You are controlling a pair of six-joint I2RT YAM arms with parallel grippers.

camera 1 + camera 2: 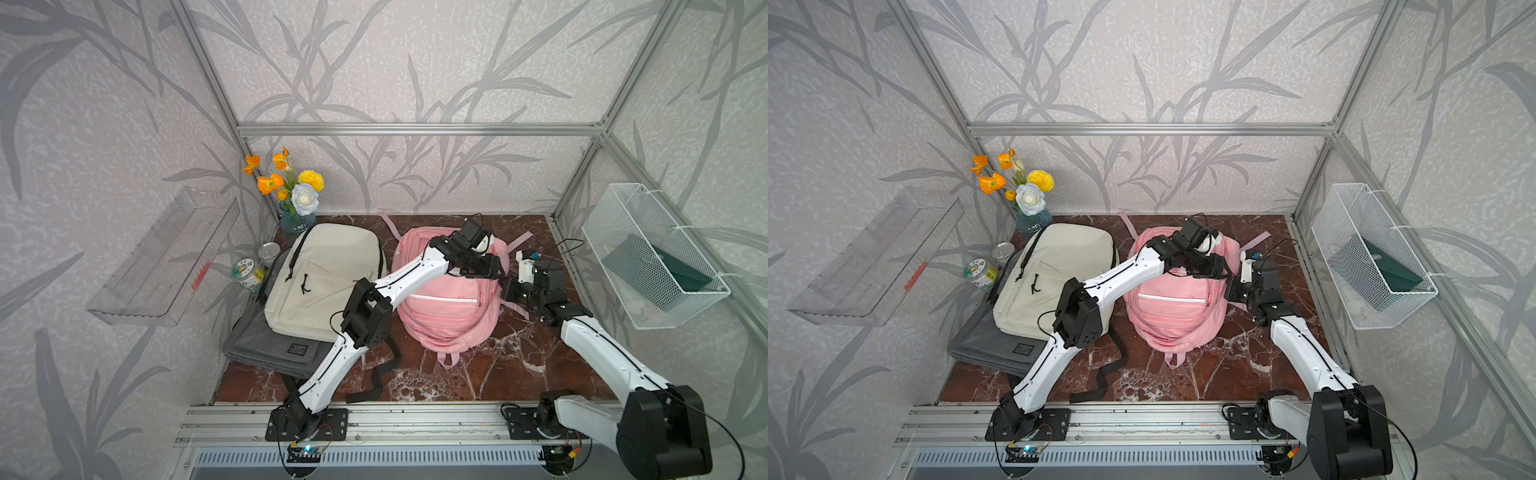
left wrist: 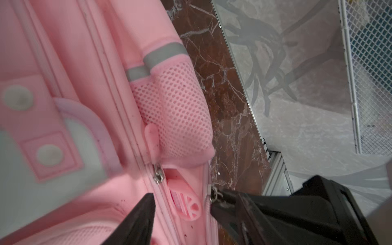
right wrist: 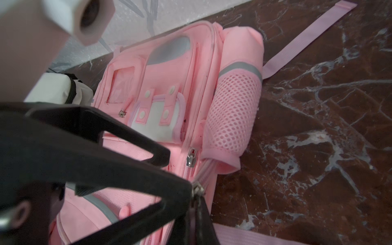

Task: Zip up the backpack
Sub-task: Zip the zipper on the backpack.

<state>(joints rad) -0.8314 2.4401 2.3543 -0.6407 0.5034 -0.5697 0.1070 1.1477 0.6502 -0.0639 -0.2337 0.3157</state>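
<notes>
The pink backpack (image 1: 449, 316) (image 1: 1175, 316) lies flat on the marble table with its mesh side pocket (image 3: 233, 110) towards the right wall. My right gripper (image 3: 196, 196) (image 1: 506, 287) is shut on a zipper pull whose silver slider (image 3: 198, 187) shows at its fingertips, on the seam below the pocket. My left gripper (image 2: 182, 212) (image 1: 500, 272) hangs open over the same side. A round pink zipper tab (image 2: 188, 206) lies between its fingers, untouched. Another silver slider (image 2: 158, 174) sits just beyond it.
A cream backpack (image 1: 324, 278) lies on a grey bag (image 1: 274, 345) at the left, with a flower vase (image 1: 297, 220) and cans (image 1: 249, 274) behind. A white wire basket (image 1: 652, 257) hangs on the right wall. A black strap (image 1: 378, 374) trails towards the front edge.
</notes>
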